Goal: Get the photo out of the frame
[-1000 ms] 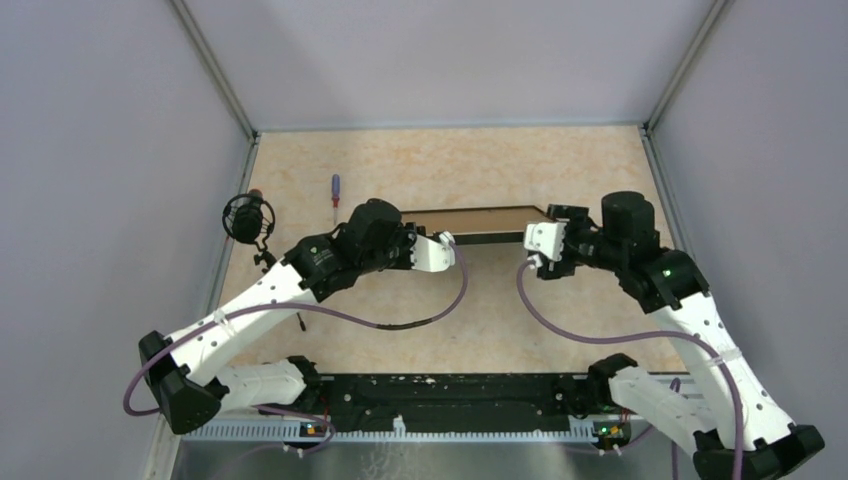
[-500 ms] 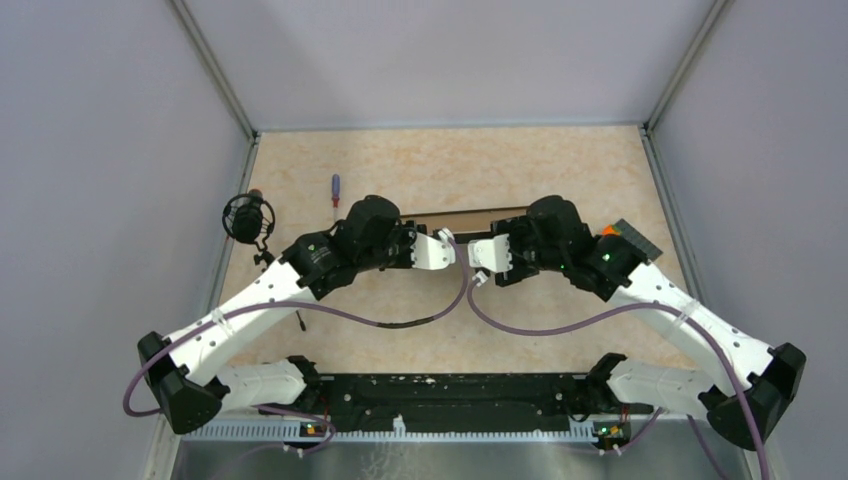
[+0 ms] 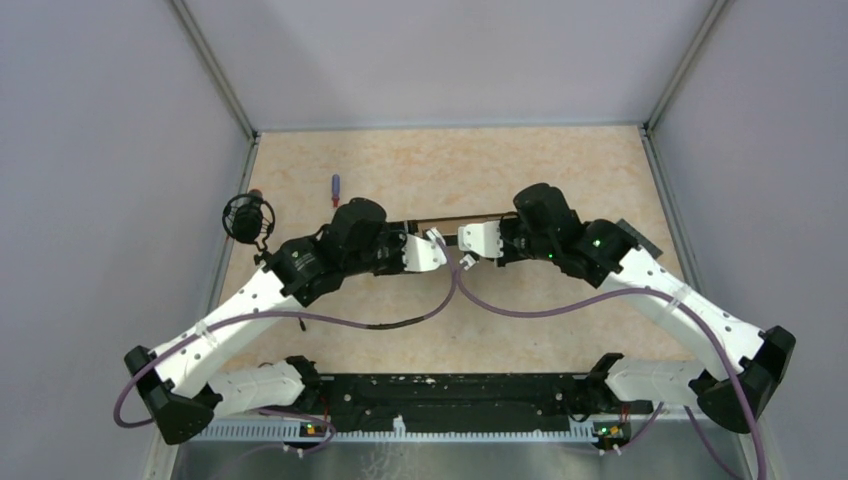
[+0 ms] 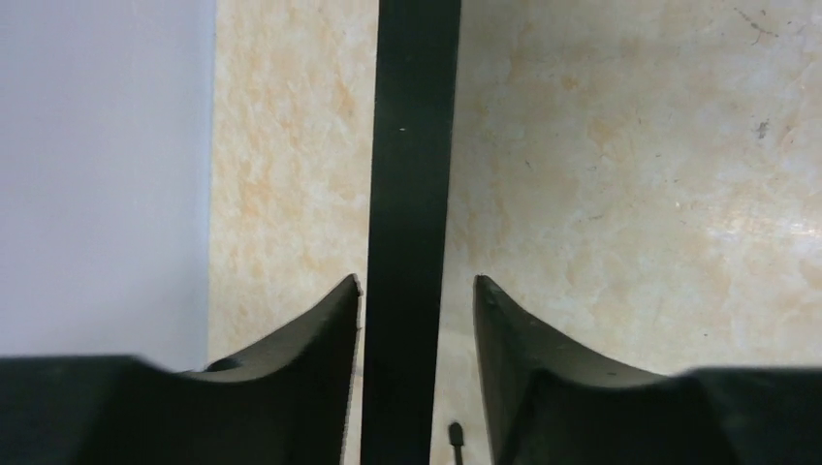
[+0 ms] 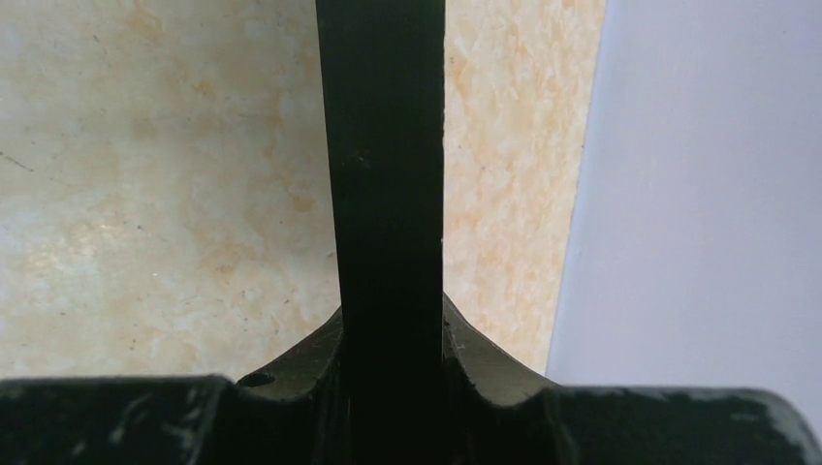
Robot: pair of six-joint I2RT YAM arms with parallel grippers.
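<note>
Two tools bracket your upright frame (image 5: 383, 145): right tool (image 5: 391, 320) clamps its black edge, left tool (image 4: 417, 286) straddles it narrowly with gaps; screwdriver (image 3: 335, 188) lies at ten o'clock.

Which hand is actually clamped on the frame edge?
The right hand: its fingers press against the frame. The left hand straddles it with a gap.

Both wrist views crop the frame (image 4: 407, 145).

Upright frame (image 3: 462, 218) across mid-table; open tabletop (image 3: 450, 160) behind; screwdriver (image 3: 335, 188) far left.
</note>
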